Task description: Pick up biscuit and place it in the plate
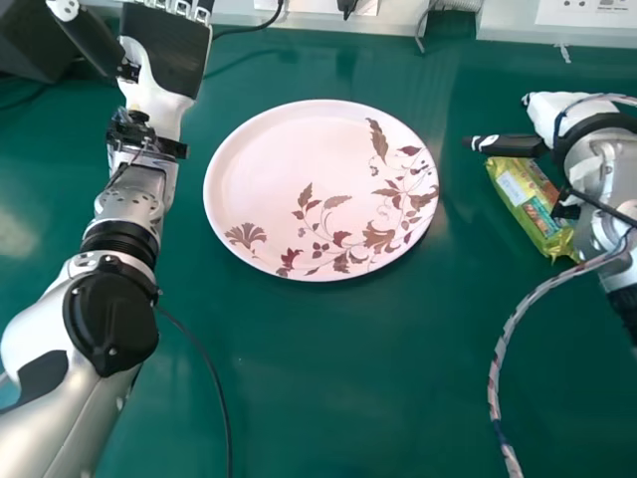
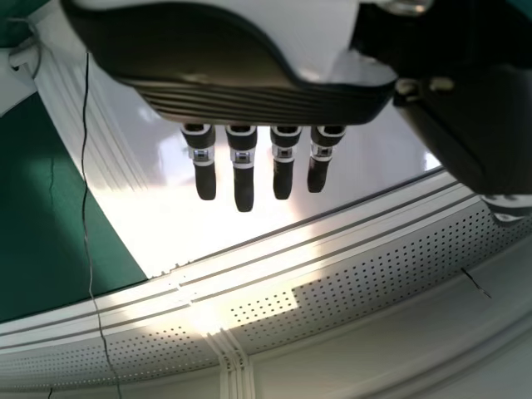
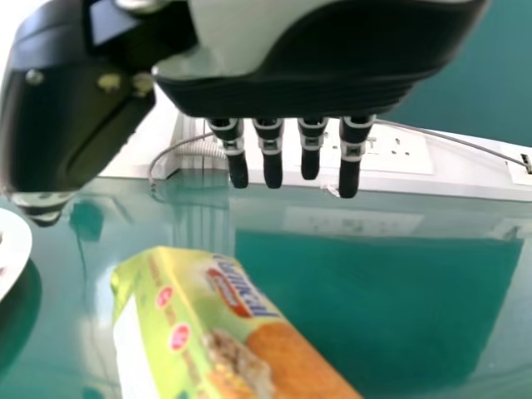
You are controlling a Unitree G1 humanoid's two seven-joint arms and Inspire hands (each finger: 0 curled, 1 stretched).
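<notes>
Biscuit packet lies right of plate.
Right hand is above; packet sits below its straight, slightly spread fingers, not touching them.

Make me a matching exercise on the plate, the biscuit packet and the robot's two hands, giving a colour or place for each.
Things
1. Biscuit packet
2. Left hand
3. Plate
4. Right hand

Colours and places
A. Pale pink, with brownish leaves and flowers
B. Black and white, at the head view's right
C. Black and white, at the head view's top left
D. Yellow and green

Right pairs: 1-D, 2-C, 3-A, 4-B
</notes>
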